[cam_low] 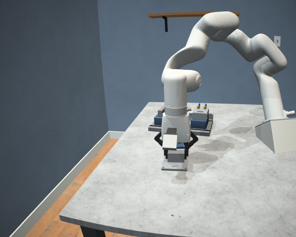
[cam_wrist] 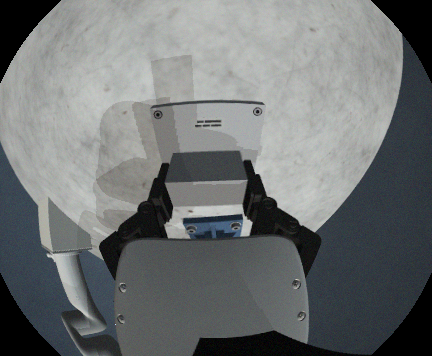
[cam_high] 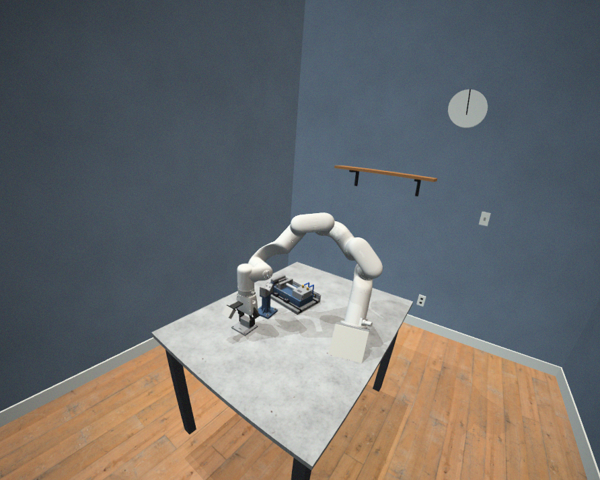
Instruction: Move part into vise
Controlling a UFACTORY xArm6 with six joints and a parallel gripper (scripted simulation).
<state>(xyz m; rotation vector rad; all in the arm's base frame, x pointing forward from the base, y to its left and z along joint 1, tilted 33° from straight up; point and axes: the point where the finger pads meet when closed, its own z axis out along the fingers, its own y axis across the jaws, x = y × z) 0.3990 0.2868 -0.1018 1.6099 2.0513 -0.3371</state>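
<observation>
Near the desk's [cam_low: 148, 198] left edge, the tool [cam_low: 175, 153] points straight down, clamped on the block [cam_low: 176, 155]. The block is just above the plate [cam_low: 174, 167]. The vise [cam_low: 201, 122] sits behind, toward the far edge.

Infeed plate [cam_wrist: 207, 117] marking, too small, illegible.

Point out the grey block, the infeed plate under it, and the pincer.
Grey rectangular block [cam_low: 175, 156]: exterior view, front face.
Flat grey infeed plate [cam_low: 174, 167]: exterior view, front edge.
Black-fingered pincer [cam_wrist: 207, 189]: wrist view, midway between fingertips, shut on the block.
</observation>
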